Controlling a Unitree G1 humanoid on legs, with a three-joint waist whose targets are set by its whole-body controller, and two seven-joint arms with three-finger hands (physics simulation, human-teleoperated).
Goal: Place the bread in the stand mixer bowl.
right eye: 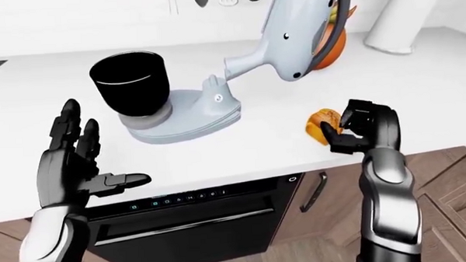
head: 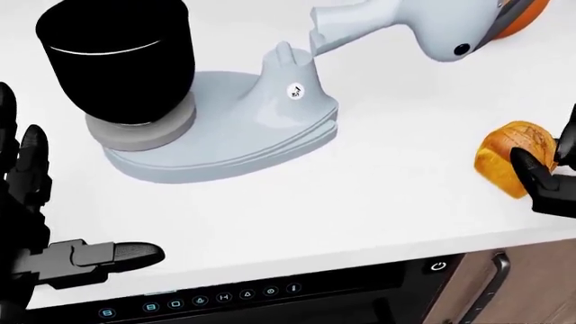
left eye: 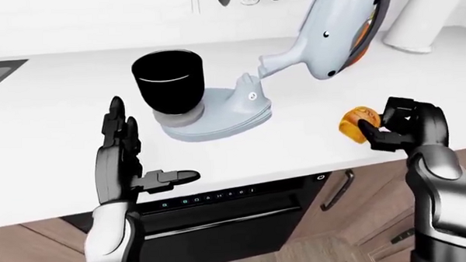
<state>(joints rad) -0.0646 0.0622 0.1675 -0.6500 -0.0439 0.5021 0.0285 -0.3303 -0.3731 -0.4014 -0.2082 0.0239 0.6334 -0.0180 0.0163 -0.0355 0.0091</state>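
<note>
The bread, a small golden-brown loaf, lies on the white counter near its lower edge, at the right of the left-eye view. My right hand is at the bread's right side with half-curled fingers touching it, not closed round it. The stand mixer is pale blue-grey, with its head tilted up. Its black bowl stands open-topped on the base's left end. My left hand is open and empty, fingers spread, below and left of the bowl.
An orange round object sits behind the mixer head. A white cylinder stands at the top right. A black appliance with a control strip sits under the counter. Wooden cabinet doors are to its right.
</note>
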